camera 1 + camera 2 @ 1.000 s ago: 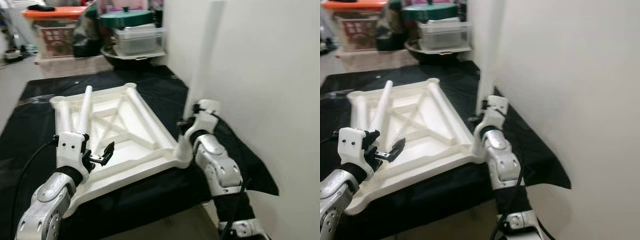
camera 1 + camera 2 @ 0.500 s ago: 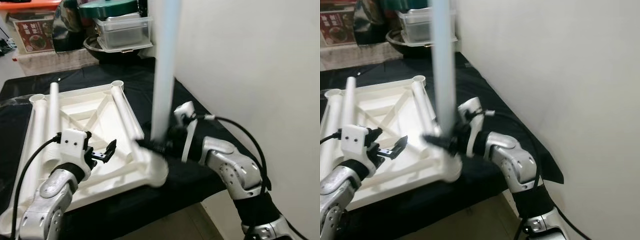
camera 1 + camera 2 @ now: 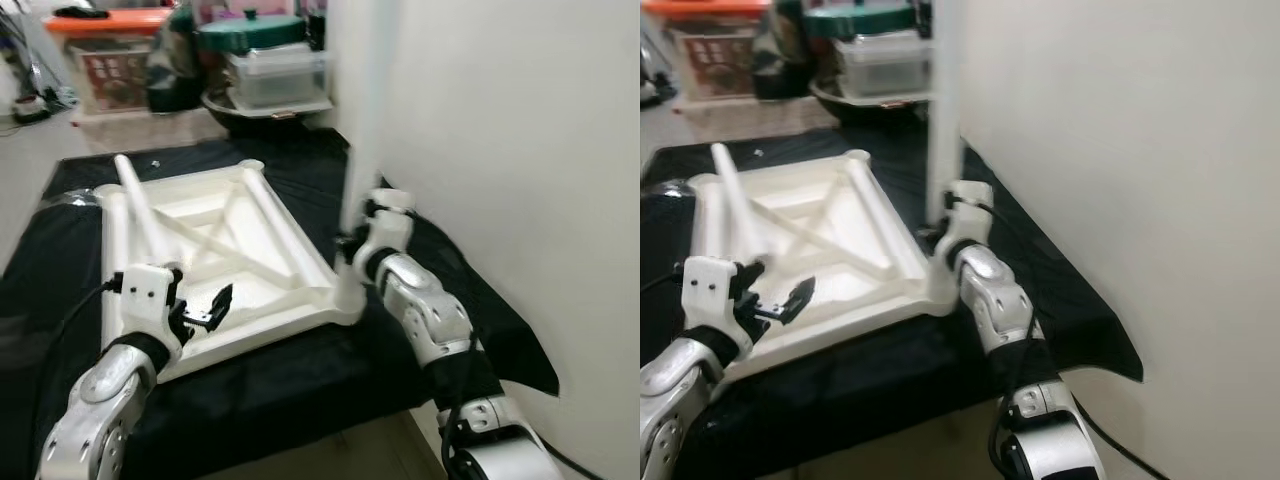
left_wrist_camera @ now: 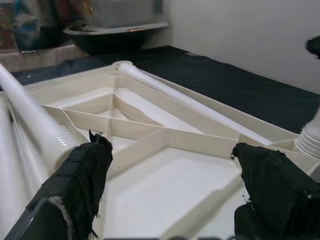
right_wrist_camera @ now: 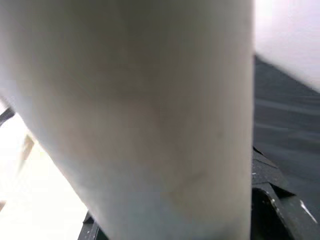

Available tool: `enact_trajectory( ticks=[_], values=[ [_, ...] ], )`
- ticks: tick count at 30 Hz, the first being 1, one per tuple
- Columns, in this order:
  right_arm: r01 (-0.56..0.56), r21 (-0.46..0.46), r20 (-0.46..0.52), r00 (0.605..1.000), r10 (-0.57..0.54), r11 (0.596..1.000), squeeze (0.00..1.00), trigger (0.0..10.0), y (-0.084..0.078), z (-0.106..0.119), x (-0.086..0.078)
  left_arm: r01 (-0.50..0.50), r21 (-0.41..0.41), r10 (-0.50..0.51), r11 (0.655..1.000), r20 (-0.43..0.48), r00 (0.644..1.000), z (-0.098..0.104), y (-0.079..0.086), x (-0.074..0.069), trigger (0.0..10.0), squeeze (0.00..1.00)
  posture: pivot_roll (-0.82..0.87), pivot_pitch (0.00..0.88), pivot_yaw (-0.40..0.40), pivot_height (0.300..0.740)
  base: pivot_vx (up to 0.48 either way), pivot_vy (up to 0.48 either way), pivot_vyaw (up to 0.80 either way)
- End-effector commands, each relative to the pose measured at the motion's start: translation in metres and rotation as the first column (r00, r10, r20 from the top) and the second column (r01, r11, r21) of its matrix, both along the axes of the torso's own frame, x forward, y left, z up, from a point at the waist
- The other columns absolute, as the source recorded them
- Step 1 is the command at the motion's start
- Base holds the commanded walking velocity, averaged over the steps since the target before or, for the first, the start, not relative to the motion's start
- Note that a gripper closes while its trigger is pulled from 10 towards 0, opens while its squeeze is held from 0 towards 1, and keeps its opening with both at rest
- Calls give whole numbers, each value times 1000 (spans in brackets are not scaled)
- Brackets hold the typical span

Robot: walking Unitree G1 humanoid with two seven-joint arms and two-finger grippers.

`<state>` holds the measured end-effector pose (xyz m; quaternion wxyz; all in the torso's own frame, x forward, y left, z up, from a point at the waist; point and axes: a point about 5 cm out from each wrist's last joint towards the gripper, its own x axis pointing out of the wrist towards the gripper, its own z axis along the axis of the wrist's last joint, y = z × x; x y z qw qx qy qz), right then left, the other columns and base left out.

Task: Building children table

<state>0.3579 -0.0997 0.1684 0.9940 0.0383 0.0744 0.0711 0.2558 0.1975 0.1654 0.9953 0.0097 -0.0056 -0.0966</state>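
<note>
My right gripper (image 3: 350,240) clenched the upright white plastic table leg (image 3: 364,120) at the upturned white plastic tabletop's (image 3: 215,260) corner. My left gripper (image 3: 200,310) hovered above its near edge, fingers spread.

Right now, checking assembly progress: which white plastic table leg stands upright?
The white plastic table leg at the upturned tabletop's right near corner, beside the right gripper; the others lie flat.

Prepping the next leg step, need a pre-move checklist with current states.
1. Tabletop lying underside up on the black cloth: ok.
2. Right gripper holding the upright leg: ok.
3. Leg foot seated in the near corner socket: cannot tell, joint hidden.
4. Leg vertical: ok, roughly, though blurred.
5. Left gripper open, holding nothing, above the near edge: ok.
6. Loose leg lying across the tabletop, away from the right arm: ok.
</note>
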Motion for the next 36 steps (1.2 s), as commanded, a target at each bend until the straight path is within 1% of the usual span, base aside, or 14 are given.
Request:
enact_trajectory(
  ticks=[1,3,4,5,12,13,17,20,21,22,24,27,31,36],
  values=[
    [19,-23,-200,980,-24,1000,0,0,-2,-37,-14,3,16,-3,1000,1,1000,0,0,2,10000,0,51,0,-38,740,0,0,0],
    [-51,-18,-202,978,46,999,0,0,9,-37,-20,5,16,-5,1000,2,1000,1,-1,2,10000,0,51,0,-38,740,0,0,0],
    [-147,17,-155,977,148,989,0,10000,23,-28,-22,9,18,-9,1000,2,1000,1,-1,3,10000,0,47,0,-34,740,0,0,0],
    [-223,55,-78,971,227,973,1000,10000,29,-17,-20,11,19,-11,1000,1,1000,0,0,3,10000,0,43,0,-33,740,0,0,0],
    [-492,198,114,870,479,848,1000,10000,49,18,-19,9,20,-9,1000,0,1000,0,1,3,10000,0,45,0,-37,740,0,0,0],
    [-687,169,171,727,665,707,0,10000,50,26,-35,8,19,-8,1000,-1,1000,0,1,2,10000,0,44,0,-37,740,0,0,0],
    [-931,78,175,365,914,357,0,10000,48,28,-74,7,16,-7,1000,-4,1000,-1,0,2,10000,0,44,0,-40,740,0,0,0],
    [-947,64,162,320,934,313,0,10000,48,25,-79,5,16,-5,1000,-4,1000,-1,1,2,10000,0,47,0,-43,740,0,0,0],
    [-960,69,154,279,948,271,0,7608,49,23,-83,4,17,-4,1000,-3,1000,-1,1,2,10000,0,51,0,-45,740,0,0,0],
    [-964,76,149,262,953,253,0,0,52,22,-86,4,18,-3,1000,-3,1000,-1,1,2,10000,0,51,0,-45,740,0,0,0],
    [-966,81,149,256,955,246,0,0,54,22,-87,3,19,-3,1000,-3,1000,-1,1,2,10000,0,51,0,-45,740,0,0,0],
    [-946,71,131,323,937,316,0,0,57,17,-79,4,20,-3,1000,-3,1000,-1,1,3,10000,0,52,0,-42,740,0,0,0],
    [-340,73,-94,934,346,938,0,0,31,-20,-8,5,21,-5,1000,-3,1000,-1,1,3,10000,0,49,0,-40,740,0,0,0],
    [-7,-4,-153,988,7,1000,0,0,-4,-31,-6,7,18,-7,1000,-6,1000,-2,0,2,10000,0,47,0,-42,740,0,0,0]
  ],
)
